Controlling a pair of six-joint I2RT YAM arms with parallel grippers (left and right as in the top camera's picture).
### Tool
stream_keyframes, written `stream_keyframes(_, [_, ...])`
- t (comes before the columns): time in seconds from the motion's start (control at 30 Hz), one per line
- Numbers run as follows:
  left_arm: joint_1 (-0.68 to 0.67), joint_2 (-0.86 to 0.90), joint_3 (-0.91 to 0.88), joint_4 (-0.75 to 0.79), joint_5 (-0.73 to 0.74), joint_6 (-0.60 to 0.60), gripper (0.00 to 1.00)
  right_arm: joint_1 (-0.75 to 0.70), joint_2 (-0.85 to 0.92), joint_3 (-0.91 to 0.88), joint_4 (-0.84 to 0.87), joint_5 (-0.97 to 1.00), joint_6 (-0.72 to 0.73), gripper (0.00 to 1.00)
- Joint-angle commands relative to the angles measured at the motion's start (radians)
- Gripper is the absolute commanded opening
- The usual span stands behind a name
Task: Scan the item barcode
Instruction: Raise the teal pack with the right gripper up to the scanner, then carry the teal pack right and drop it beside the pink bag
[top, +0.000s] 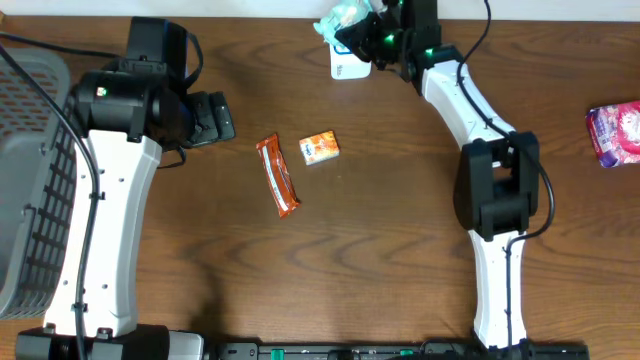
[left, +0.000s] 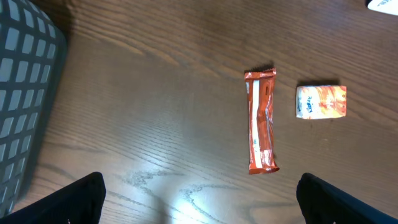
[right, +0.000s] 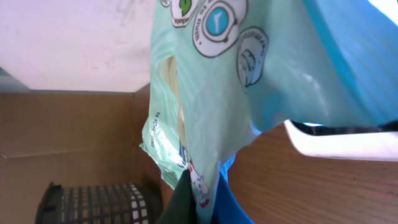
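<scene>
The brown wooden table (top: 400, 250) fills our overhead view, and at its far edge the right gripper (top: 368, 32) is clamped shut on the item, a mint-green pouch (top: 345, 18), which sticks out from the fingers toward the left along that edge. A white flat object (top: 348, 66) lies on the table just beside the pouch, on the near side. A grey mesh basket (top: 30, 200) takes up the left edge, close against the left arm, so we see the widest bare wood in the middle and near half of the table. The left gripper (left: 199, 204) hangs over the wood with its jaws spread wide and nothing between them. Ahead of it lie an orange snack bar (top: 278, 176), its long axis running near to far, and a small orange carton (top: 319, 147) just beside the bar's far end. A pink packet (top: 615, 133) sits at the right edge, well apart. From the right wrist, the pouch runs lengthwise from the fingers at the bottom upward, crumpled, with round printed badges on the far part.
</scene>
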Motion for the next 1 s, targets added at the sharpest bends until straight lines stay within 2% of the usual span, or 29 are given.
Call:
stream_keyframes(0.0, [0.003,0.007,-0.002,-0.004,-0.001,-0.008,0.98,0.000,-0.006,0.008,0.021,-0.020,0.032,0.01])
stream_keyframes(0.23, [0.003,0.007,-0.002,-0.004,-0.001,-0.008,0.98,-0.038,-0.015,0.011,0.030,-0.017,-0.018,0.01])
stream_keyframes(0.4, [0.003,0.007,-0.002,-0.004,-0.001,-0.008,0.98,-0.176,-0.064,0.011,-0.064,-0.024,-0.043,0.01])
stream_keyframes(0.5, [0.003,0.007,-0.002,-0.004,-0.001,-0.008,0.98,-0.282,-0.110,0.011,-0.207,-0.018,-0.104,0.01])
stream_keyframes(0.57, [0.003,0.007,-0.002,-0.004,-0.001,-0.008,0.98,-0.380,-0.154,0.011,-0.371,0.019,-0.201,0.01])
stream_keyframes(0.73, [0.003,0.007,-0.002,-0.004,-0.001,-0.008,0.98,-0.574,-0.215,0.011,-0.699,0.204,-0.411,0.01])
stream_keyframes(0.83, [0.003,0.007,-0.002,-0.004,-0.001,-0.008,0.98,-0.681,-0.216,0.010,-0.813,0.251,-0.514,0.01])
stream_keyframes(0.97, [0.003,0.007,-0.002,-0.004,-0.001,-0.008,0.98,-0.797,-0.215,0.008,-0.870,0.312,-0.538,0.01])
